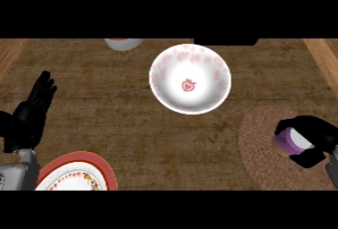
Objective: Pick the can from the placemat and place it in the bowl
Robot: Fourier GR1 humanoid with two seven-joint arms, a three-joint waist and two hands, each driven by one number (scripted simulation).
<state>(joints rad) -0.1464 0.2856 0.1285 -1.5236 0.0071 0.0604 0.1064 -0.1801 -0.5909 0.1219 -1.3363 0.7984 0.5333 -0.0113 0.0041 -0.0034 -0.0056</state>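
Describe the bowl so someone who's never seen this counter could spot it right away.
Look at the middle of the brown wooden counter, toward its far edge. The bowl sits there, up and left of the round woven placemat. It is white inside with pink blotches around its wall and a small red mark at its centre, unlike the red-rimmed plate.

1. The right hand (310,134) lay over the round woven brown placemat (264,152), its black fingers and thumb curled round the purple can (290,141).
2. The left hand (30,114) rested well left of the placemat, fingers straight and pointing up, its grey forearm below it.
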